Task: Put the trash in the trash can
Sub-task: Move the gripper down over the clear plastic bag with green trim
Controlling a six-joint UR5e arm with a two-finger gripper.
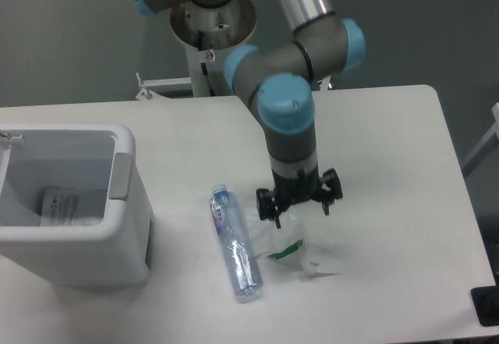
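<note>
Gripper [300,208] low over the table [390,164], fingers spread wide, straddling the far edge of the plastic bag [290,239], nothing grasped. The bottle [233,244] lies just left of it; trash can [74,203] far left.

The black two-finger gripper [301,211] hangs spread-fingered over the thin clear plastic bag [290,239], beside the small clear bottle [234,244], with the boxy white bin [125,211] at left

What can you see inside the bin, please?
The bin holds something flat and pale with print on it at the bottom. The near wall hides the rest of the floor.
</note>
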